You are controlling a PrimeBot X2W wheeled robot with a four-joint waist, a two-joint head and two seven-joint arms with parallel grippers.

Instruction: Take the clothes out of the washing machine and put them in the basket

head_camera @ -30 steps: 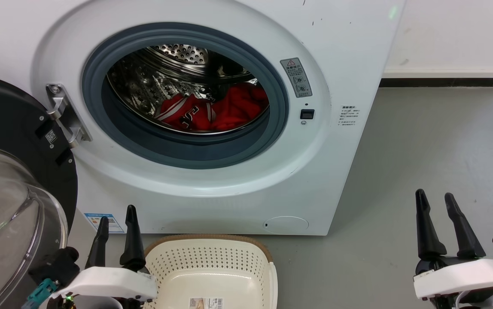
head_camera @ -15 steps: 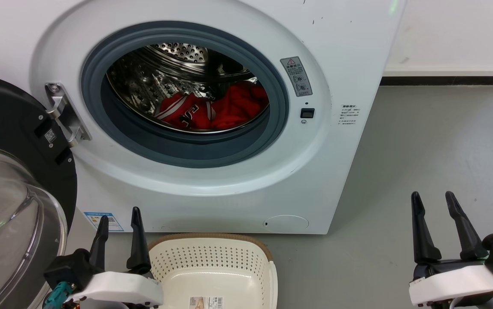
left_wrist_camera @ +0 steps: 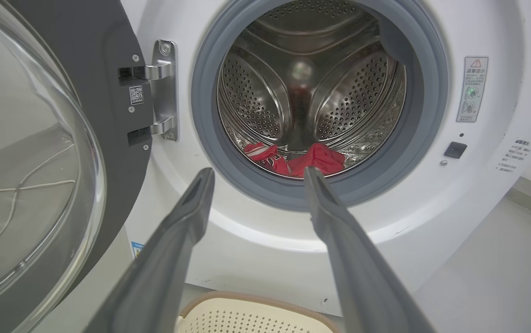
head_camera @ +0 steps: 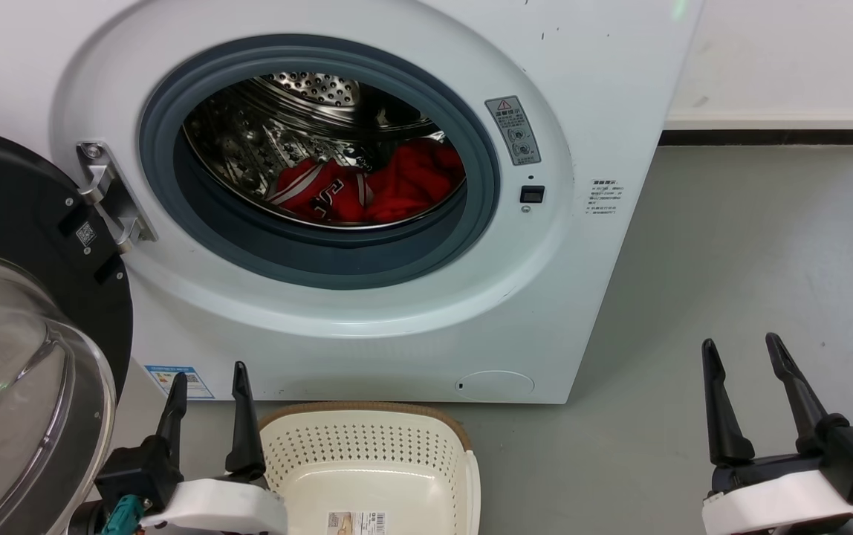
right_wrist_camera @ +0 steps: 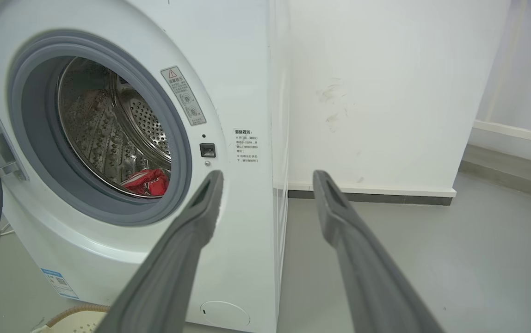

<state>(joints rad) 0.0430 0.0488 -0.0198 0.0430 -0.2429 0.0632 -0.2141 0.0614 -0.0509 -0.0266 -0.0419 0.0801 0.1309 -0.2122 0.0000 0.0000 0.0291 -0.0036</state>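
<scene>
- Lying low in the drum (left_wrist_camera: 265,92) of the washer (head_camera: 605,74), the clothes (head_camera: 389,197): the head view separates jersey (head_camera: 319,195), left, from plain cloth (head_camera: 419,178), right.
- The left wrist view adds the drum's rear wall and the open door (left_wrist_camera: 39,138).
- The right wrist view adds the washer's side and the wall (right_wrist_camera: 385,92).
- The basket (head_camera: 367,453) stands on the floor (head_camera: 731,245) before the washer.
- The left gripper (head_camera: 209,371), just beside the basket, and the right gripper (head_camera: 740,342), well apart: fingers spread, grasping nothing.

The white washer (head_camera: 367,349) stands with its domed glass door (head_camera: 18,386) swung wide to the left. Two red clothes (head_camera: 397,186) lie bunched low in the steel drum (head_camera: 248,148) (one shows white stripe trim). The cream basket (head_camera: 367,446) sits upright on the floor just before the washer.
</scene>
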